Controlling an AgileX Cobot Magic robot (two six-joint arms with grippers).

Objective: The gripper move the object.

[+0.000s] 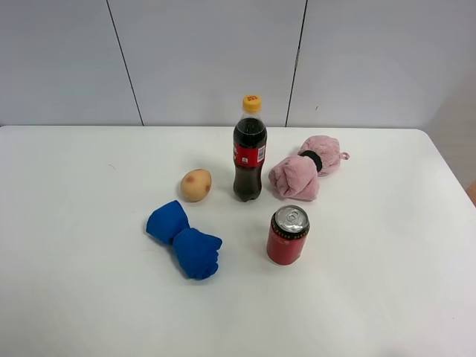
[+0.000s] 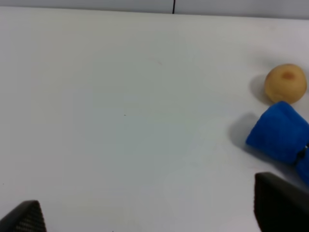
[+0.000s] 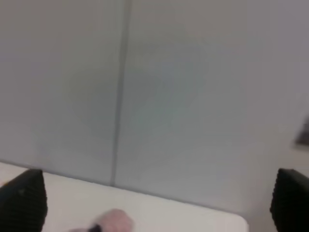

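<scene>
The blue cloth bundle [image 1: 186, 242], cinched into two lumps, lies on the white table [image 1: 89, 282] front of centre. It also shows in the left wrist view [image 2: 282, 133], partly cut off by the frame edge. My left gripper [image 2: 152, 212] is open and empty above bare table, apart from a potato and the bundle, which lies beside one fingertip [image 2: 280, 205]. My right gripper [image 3: 157, 200] is open and empty, facing the wall. Neither arm shows in the exterior high view.
A potato [image 1: 196, 185] lies just behind the blue bundle and shows in the left wrist view [image 2: 285, 83]. A cola bottle [image 1: 249, 152] stands at the centre, a red can [image 1: 288, 235] in front of it. A pink cloth bundle [image 1: 305, 169] lies to the right.
</scene>
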